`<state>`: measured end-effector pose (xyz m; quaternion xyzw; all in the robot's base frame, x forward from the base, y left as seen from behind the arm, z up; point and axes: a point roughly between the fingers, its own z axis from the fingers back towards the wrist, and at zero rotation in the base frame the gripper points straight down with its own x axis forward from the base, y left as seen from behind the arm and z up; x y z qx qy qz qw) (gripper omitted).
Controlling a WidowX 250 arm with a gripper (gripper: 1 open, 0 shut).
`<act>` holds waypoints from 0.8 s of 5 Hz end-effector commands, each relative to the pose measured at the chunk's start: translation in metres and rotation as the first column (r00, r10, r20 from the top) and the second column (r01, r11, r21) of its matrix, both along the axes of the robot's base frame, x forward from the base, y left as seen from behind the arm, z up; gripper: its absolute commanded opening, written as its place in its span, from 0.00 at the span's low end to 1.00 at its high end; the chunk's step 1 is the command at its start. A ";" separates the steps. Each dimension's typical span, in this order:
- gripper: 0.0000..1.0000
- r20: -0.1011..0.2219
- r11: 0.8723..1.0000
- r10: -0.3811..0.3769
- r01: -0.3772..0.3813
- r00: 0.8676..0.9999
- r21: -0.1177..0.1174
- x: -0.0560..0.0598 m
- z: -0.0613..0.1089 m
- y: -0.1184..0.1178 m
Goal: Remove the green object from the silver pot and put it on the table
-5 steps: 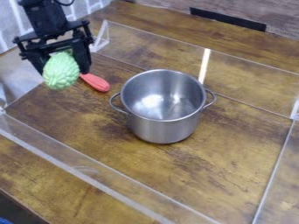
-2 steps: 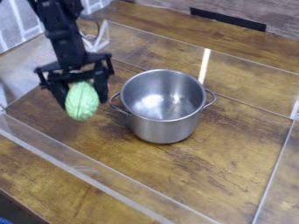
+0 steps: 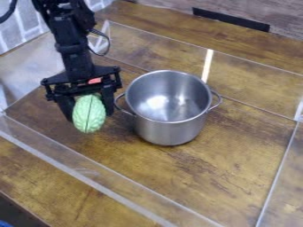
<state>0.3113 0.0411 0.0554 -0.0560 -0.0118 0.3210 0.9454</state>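
The green object (image 3: 88, 114), a light green bumpy oval lump, hangs between the fingers of my gripper (image 3: 85, 111), which is shut on it. It is just left of the silver pot (image 3: 168, 106) and low over the table (image 3: 154, 173), outside the pot. I cannot tell whether it touches the wood. The black arm rises from the gripper toward the upper left. The pot stands upright with its inside bare.
Clear plastic walls (image 3: 71, 168) edge the tabletop at the front, left and right. The arm hides the spot at the back left behind the gripper. Open wood lies in front of the pot and to its right.
My gripper has carried the green object from the back left forward and down, ending beside the pot's left side. A red-orange tool seen earlier is now mostly hidden behind the arm.
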 end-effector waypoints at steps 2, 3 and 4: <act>0.00 0.024 0.999 -0.026 0.026 0.999 0.019 0.004 0.004 -0.009; 0.00 0.013 0.999 -0.030 0.029 0.999 0.022 0.002 -0.010 -0.010; 0.00 0.005 1.000 0.010 -0.010 1.000 0.023 0.003 -0.018 0.004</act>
